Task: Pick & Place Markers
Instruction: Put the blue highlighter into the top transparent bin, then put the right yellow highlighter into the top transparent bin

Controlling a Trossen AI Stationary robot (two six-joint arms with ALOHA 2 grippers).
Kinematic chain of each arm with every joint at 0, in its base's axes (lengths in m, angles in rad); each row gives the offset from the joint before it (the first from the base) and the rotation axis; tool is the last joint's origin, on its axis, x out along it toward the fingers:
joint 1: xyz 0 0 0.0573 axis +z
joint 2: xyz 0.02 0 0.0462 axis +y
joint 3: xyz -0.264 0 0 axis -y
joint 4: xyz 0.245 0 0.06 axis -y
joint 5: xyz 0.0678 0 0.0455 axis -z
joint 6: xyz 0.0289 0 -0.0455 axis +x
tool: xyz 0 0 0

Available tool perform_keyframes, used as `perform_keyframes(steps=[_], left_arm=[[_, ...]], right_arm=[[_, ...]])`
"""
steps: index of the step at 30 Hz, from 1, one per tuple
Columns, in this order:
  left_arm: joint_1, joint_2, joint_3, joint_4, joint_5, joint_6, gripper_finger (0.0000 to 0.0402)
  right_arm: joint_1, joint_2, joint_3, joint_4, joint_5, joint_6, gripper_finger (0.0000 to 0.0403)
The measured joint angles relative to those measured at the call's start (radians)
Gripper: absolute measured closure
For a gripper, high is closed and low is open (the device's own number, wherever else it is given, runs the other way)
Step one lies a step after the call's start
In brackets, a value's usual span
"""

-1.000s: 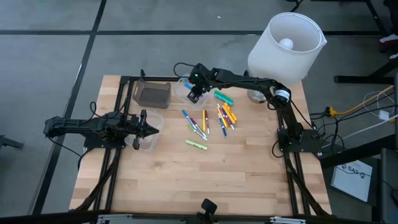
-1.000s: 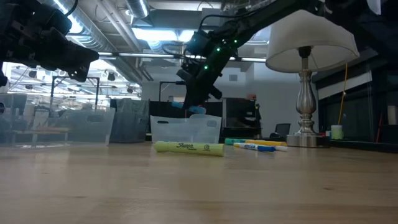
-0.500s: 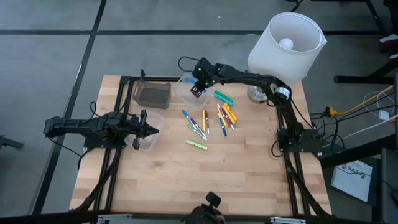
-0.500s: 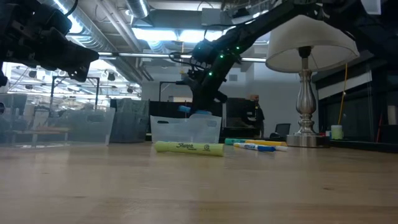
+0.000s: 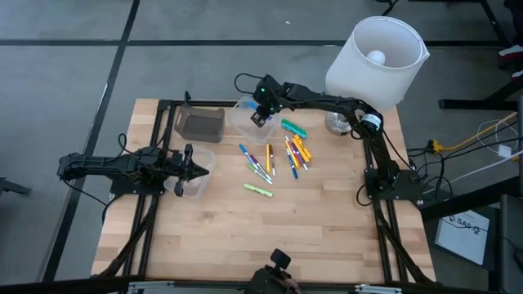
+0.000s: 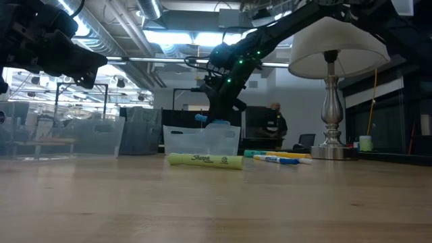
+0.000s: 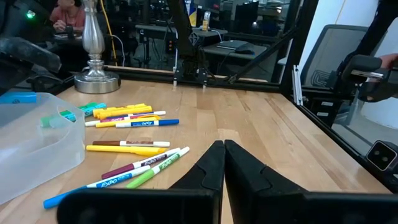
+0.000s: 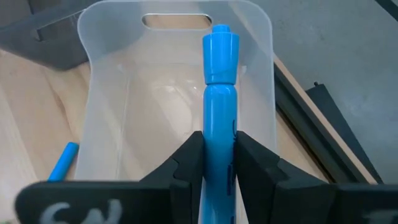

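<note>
Right gripper [image 5: 258,117] poised above clear bin [image 5: 245,119] at table's [image 5: 327,237] far edge, clamped on blue marker [image 8: 219,106]; in right wrist view, marker pinched between both fingers [image 8: 186,163], pointing out over bin's open interior, cap end forward. In low view, same gripper [image 6: 214,119] hanging just over bin [image 6: 201,140], blue marker [image 6: 201,119] jutting from it at rim height. Left gripper [image 5: 198,170] parked at table's left side, over second clear bin [image 5: 196,175], fingers [image 7: 245,174] pressed together, gripping nothing. Dark tray [image 5: 199,124] just left of clear bin.

Remaining markers [image 5: 274,157] scattered loose on tabletop near centre, right of left gripper: orange, yellow, blue and green sticks lying flat, some touching or crossing. Teal marker [image 5: 293,127] lying nearest bin, to its right. Yellow-green highlighter [image 5: 257,189] lying apart, nearest camera side; in low view, highlighter [image 6: 205,160] flat in front of bin. Lamp [image 5: 377,57] standing at far right corner, shade overhanging table edge. Person [image 6: 273,121] visible in room behind.
</note>
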Motion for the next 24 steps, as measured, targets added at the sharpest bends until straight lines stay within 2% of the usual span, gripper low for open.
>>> perform_keyframes(steps=[8,19,24], left_arm=[[0.000,0.000,0.000,0.000,0.000,0.000,0.0395],[0.000,0.000,0.000,0.000,0.000,0.000,0.0395],[0.000,0.000,0.000,0.000,0.000,0.000,0.0395]], right_arm=[[0.000,0.000,0.000,0.014,0.000,0.001,0.0320],[0.000,0.000,0.000,0.014,0.000,0.005,0.0277],[0.000,0.000,0.000,0.014,0.000,0.008,0.0272]])
